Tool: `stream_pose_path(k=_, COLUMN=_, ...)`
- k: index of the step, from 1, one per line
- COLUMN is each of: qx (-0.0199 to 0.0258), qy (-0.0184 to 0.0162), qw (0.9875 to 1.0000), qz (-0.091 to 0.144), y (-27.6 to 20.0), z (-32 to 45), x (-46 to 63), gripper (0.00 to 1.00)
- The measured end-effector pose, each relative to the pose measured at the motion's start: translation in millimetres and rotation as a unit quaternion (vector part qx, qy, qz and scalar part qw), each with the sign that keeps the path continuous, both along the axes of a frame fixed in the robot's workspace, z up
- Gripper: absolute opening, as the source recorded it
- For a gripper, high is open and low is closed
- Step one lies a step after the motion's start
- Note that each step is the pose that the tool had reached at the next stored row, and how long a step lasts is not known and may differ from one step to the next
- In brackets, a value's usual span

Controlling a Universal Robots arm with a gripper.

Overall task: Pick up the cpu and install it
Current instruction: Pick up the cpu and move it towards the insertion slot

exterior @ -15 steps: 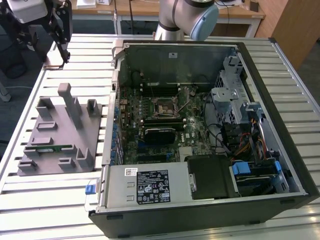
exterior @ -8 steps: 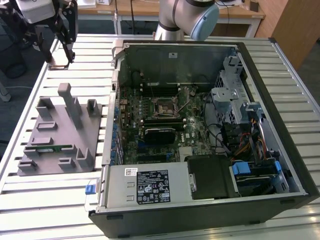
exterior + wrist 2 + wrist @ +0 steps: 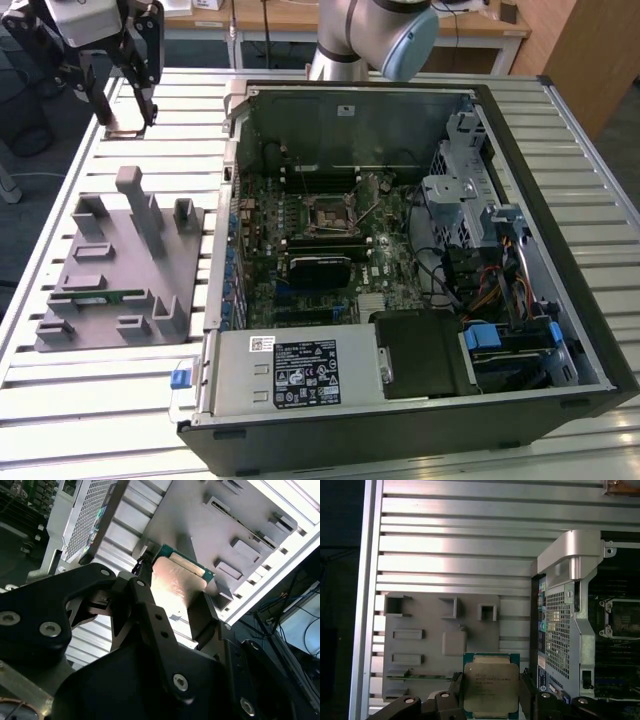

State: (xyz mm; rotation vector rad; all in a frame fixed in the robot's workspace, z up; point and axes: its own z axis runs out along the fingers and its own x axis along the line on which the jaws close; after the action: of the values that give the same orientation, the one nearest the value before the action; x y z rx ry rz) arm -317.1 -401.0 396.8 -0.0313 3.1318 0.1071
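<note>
The cpu, a small square chip with a pale metal top and green rim, sits clamped between my gripper's two black fingers. In the exterior view my gripper hangs high over the table's far corner on the exterior view's left, with the cpu flat at its tips. The second wrist view shows the cpu edge-gripped by the gripper. The open socket lies on the motherboard inside the computer case, well off toward the exterior view's right of the gripper; the first wrist view also catches the socket.
A grey holder fixture with slots and posts sits on the slatted table, with a green memory stick lying in it. The case's metal side wall stands between fixture and motherboard. A labelled power supply fills the case's near side.
</note>
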Motion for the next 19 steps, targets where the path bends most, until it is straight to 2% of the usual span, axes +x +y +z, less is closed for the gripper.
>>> stream_pose_path(k=9, qx=0.0000, qy=0.0000, qw=1.0000, qz=0.000, y=0.0, z=0.0, x=12.3, gripper=0.53)
stream_pose_path(k=19, qx=0.0000, qy=0.0000, qw=1.0000, qz=0.000, y=0.0, z=0.0, x=31.0, gripper=0.53)
